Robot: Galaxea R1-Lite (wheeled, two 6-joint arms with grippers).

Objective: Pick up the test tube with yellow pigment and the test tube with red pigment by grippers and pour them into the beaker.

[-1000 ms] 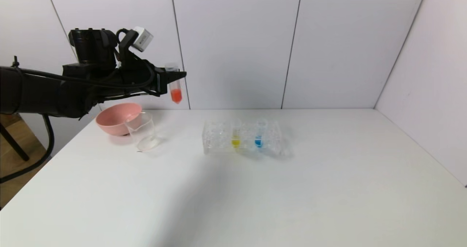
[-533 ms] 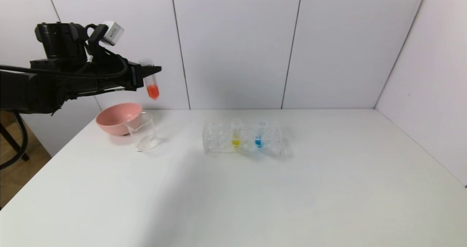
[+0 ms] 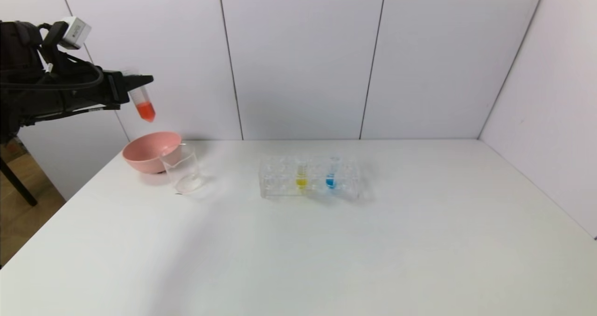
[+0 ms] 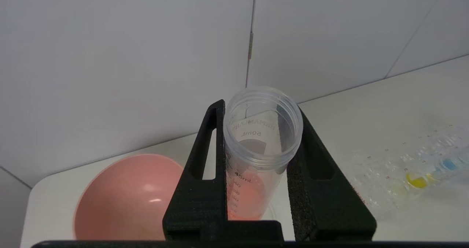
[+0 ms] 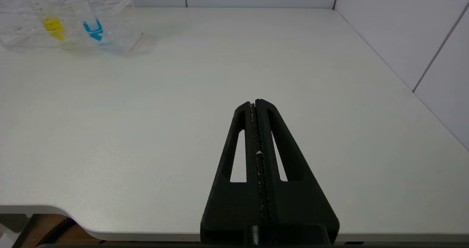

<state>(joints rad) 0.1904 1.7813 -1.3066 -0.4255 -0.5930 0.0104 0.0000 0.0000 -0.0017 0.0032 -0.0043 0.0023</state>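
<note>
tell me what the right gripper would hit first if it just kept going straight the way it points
Probably nothing soon. The right gripper, shut and empty, points out over bare table, and its wrist view shows free surface up to the back wall. The tube rack sits well off that line, though depth is hard to judge.

Black left arm raised high at far left, its two-fingered black left gripper (image 3: 135, 83) clamped tight. Black right gripper (image 5: 255, 103) parked low, fingers pressed together.
</note>
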